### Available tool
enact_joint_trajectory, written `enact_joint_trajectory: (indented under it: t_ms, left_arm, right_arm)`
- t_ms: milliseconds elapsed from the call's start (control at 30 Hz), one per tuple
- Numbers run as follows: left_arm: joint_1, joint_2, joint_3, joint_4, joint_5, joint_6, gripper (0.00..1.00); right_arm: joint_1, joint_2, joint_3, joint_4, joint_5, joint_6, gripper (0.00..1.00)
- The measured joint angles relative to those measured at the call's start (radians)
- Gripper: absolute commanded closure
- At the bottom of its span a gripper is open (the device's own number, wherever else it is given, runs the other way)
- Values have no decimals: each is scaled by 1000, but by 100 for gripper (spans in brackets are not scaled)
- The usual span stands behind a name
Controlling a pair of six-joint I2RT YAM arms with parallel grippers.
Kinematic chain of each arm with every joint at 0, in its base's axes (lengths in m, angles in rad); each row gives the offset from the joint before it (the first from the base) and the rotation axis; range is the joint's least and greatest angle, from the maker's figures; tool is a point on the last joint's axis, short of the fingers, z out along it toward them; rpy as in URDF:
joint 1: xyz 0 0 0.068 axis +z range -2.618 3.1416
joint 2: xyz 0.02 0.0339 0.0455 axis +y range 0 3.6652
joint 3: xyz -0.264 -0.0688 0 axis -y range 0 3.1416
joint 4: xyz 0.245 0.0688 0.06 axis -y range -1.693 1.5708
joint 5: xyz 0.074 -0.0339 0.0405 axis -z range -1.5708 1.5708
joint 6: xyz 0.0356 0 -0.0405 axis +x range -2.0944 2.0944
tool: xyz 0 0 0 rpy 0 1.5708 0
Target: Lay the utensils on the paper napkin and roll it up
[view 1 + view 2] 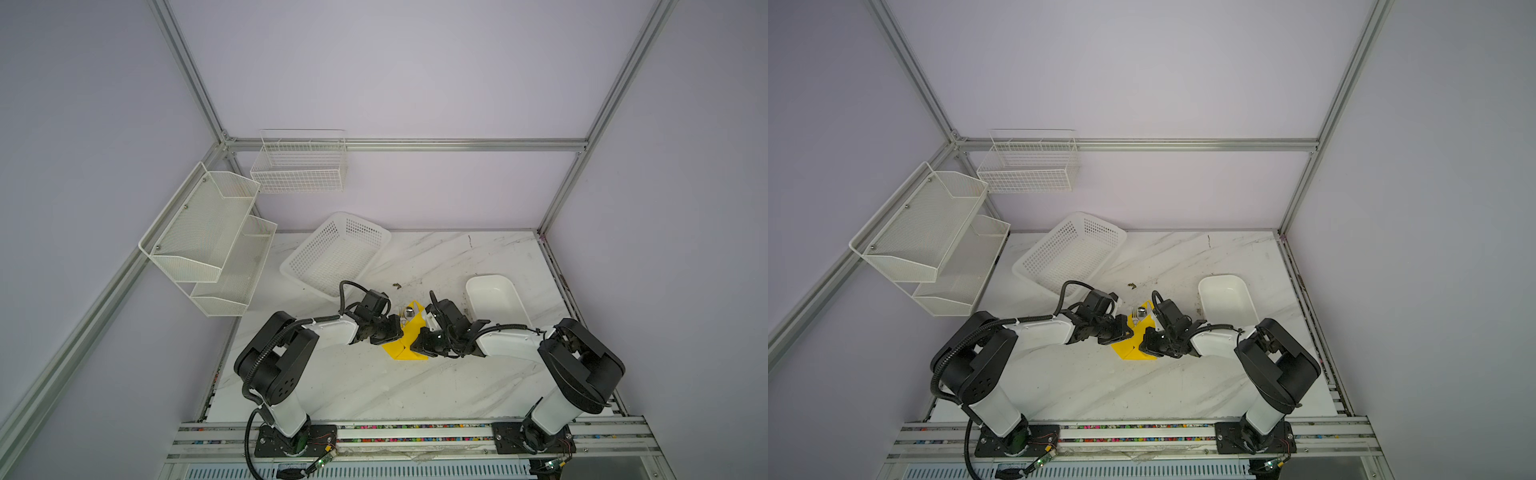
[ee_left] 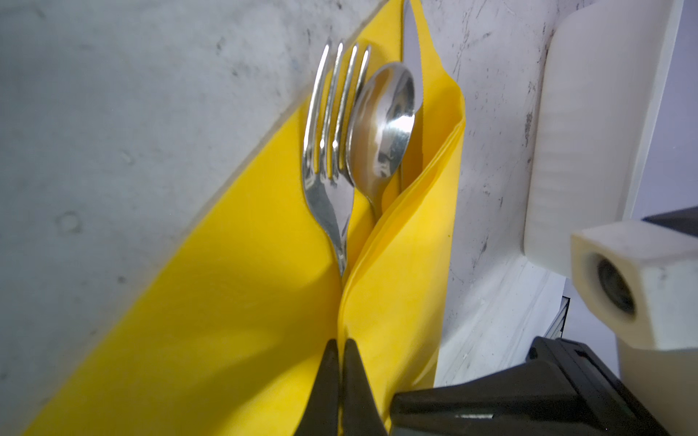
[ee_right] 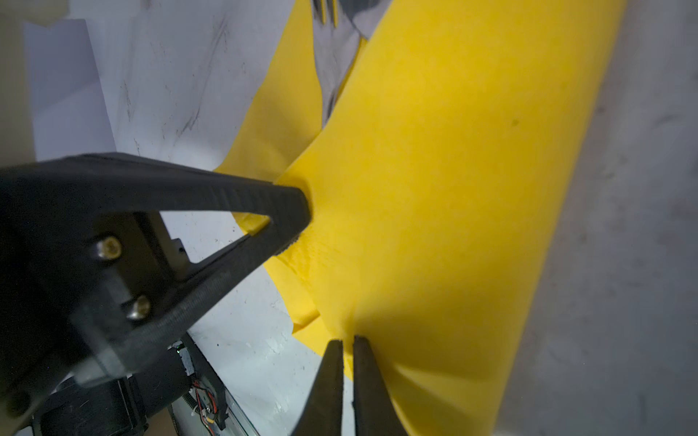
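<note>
Pinching the paper napkin (image 2: 234,283) between closed jaws, the left gripper (image 2: 342,351) held its folded flap; the right gripper (image 3: 348,347), jaws nearly together, nipped the same sheet from the other side. The fork (image 2: 328,151), spoon (image 2: 381,124) and knife (image 2: 411,34) lay just beyond the left gripper, inside the fold.

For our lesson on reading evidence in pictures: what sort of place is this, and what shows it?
Most likely a robotics lab test cell: a left robot arm and right arm bolted to a front rail; an aluminium frame with plain walls around the marble-look table.
</note>
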Motion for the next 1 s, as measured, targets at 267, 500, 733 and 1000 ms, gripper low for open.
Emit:
enact_joint_trajectory:
  t_ms: [267, 500, 733, 1000]
  left_arm:
    - [0, -9, 0, -10, 0, -4, 87]
    - [0, -119, -22, -70, -50, -6, 55]
    - [10, -296, -116, -142, -152, -10, 41]
    - [67, -341, -187, -180, -184, -18, 40]
  right_arm:
    - [1, 19, -11, 11, -2, -1, 89]
    - [1, 19, -12, 11, -2, -5, 88]
    - [1, 19, -12, 11, -2, -6, 89]
    - [1, 19, -12, 11, -2, -9, 89]
